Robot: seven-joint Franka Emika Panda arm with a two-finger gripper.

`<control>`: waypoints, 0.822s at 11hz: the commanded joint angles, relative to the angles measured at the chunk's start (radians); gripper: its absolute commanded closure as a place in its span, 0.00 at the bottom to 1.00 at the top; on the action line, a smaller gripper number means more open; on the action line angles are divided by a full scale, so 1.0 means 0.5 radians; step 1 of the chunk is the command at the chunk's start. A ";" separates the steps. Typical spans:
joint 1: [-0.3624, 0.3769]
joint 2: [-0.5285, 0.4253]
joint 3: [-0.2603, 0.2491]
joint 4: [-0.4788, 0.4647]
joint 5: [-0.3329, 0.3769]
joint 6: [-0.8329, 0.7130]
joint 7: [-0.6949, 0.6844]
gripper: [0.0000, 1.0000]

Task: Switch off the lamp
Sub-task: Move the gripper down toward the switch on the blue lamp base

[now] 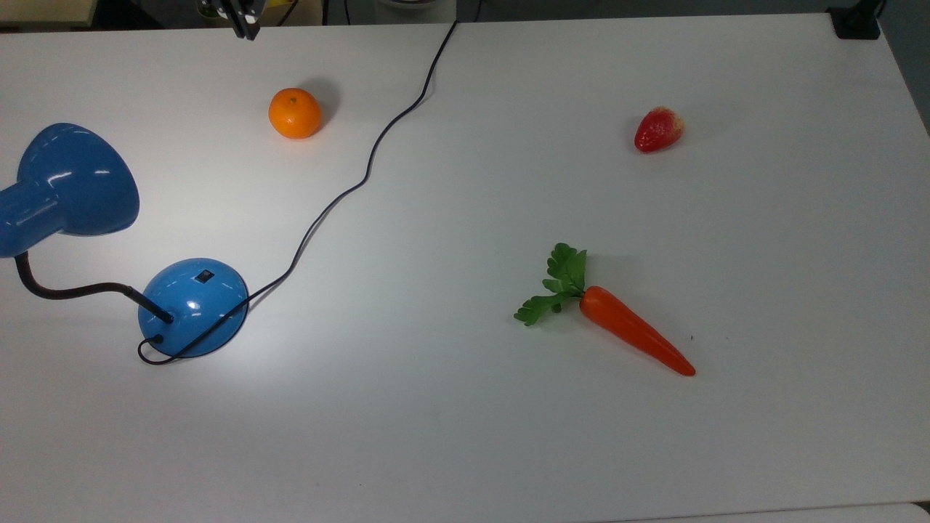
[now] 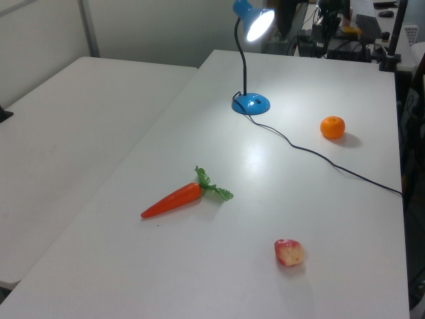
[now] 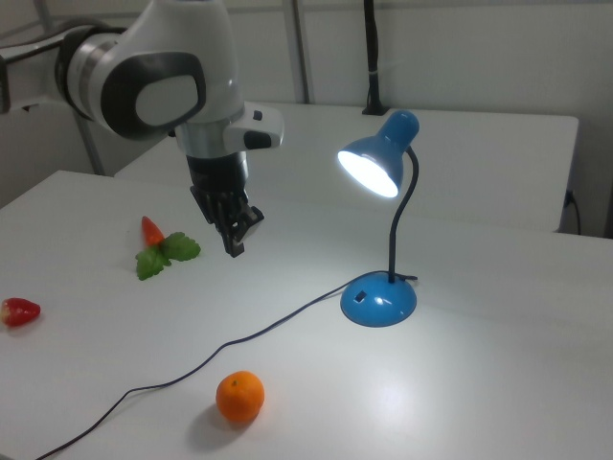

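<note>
The glossy blue lamp is lit, and its shade (image 3: 375, 163) throws a bright patch on the white table. Its domed base (image 1: 192, 305) stands near the top view's left edge, with the small black switch (image 1: 205, 276) on top and the black neck (image 1: 73, 292) bending up to the shade (image 1: 69, 181). The black cord (image 1: 349, 190) runs from the base to the table's far edge. My gripper (image 3: 235, 244) hangs in the air, slightly open and holding nothing, well to the right view's left of the base (image 3: 379, 302). In the top view the gripper (image 1: 243, 22) is at the upper edge, beyond the orange.
An orange (image 1: 294, 112) lies between the gripper and the lamp base. A toy carrot (image 1: 632, 330) with green leaves and a strawberry (image 1: 658, 129) lie on the top view's right half. A second white table (image 2: 60, 133) adjoins on the left view's left.
</note>
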 commanded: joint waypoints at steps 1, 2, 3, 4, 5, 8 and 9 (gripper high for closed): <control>0.008 -0.003 -0.012 -0.209 0.042 0.403 0.110 0.95; 0.017 0.058 -0.012 -0.240 0.042 0.584 0.189 0.95; 0.023 0.131 -0.012 -0.243 0.042 0.738 0.278 0.95; 0.020 0.208 -0.012 -0.237 0.042 0.870 0.322 0.96; 0.014 0.276 -0.012 -0.234 0.042 0.990 0.340 0.96; 0.008 0.414 -0.012 -0.225 0.039 1.248 0.404 0.96; 0.011 0.472 -0.012 -0.221 0.039 1.367 0.450 0.96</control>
